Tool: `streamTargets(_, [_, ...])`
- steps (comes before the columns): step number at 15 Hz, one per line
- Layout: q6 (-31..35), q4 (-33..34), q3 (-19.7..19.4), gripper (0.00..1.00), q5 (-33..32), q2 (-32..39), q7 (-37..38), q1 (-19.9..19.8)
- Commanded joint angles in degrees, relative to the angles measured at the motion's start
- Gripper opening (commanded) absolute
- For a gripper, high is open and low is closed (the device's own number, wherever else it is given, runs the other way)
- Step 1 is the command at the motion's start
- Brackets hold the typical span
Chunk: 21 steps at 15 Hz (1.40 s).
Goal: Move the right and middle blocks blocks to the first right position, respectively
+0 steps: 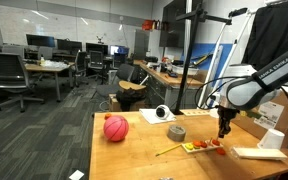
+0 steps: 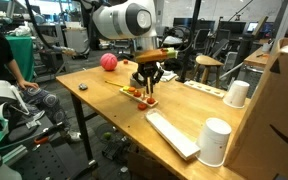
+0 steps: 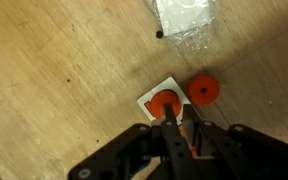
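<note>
In the wrist view my gripper [image 3: 177, 118] has its fingers close together with no block between them. It hangs over a pale wooden board [image 3: 149, 98] that bears a red disc-shaped block [image 3: 162, 100]. A round orange-red block [image 3: 203, 91] lies just to the right of the board. In both exterior views the gripper [image 1: 222, 131] [image 2: 147, 88] is low over a row of tiny red and orange blocks [image 1: 212, 144] [image 2: 144, 98] on the wooden table [image 1: 134, 155]. The big red-pink ball [image 1: 116, 128] [image 2: 108, 62] lies apart from them.
A clear plastic wrapper [image 3: 186, 17] lies above the board. A roll of tape [image 1: 176, 132] and a yellow stick [image 1: 168, 150] lie near the blocks. A white keyboard-like slab [image 2: 172, 134], two white cups [image 2: 215, 141] [image 2: 238, 93] and a cardboard box [image 2: 284, 110] stand nearby.
</note>
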Motion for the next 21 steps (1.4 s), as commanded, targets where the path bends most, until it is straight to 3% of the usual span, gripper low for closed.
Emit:
streamTargets(1, [0.68, 1.14, 0.31, 0.18, 0.83, 0.83, -1.06, -0.36])
streamTargets(21, [1.47, -10.28, 0.17, 0.18, -0.12, -10.06, 0.07, 0.82])
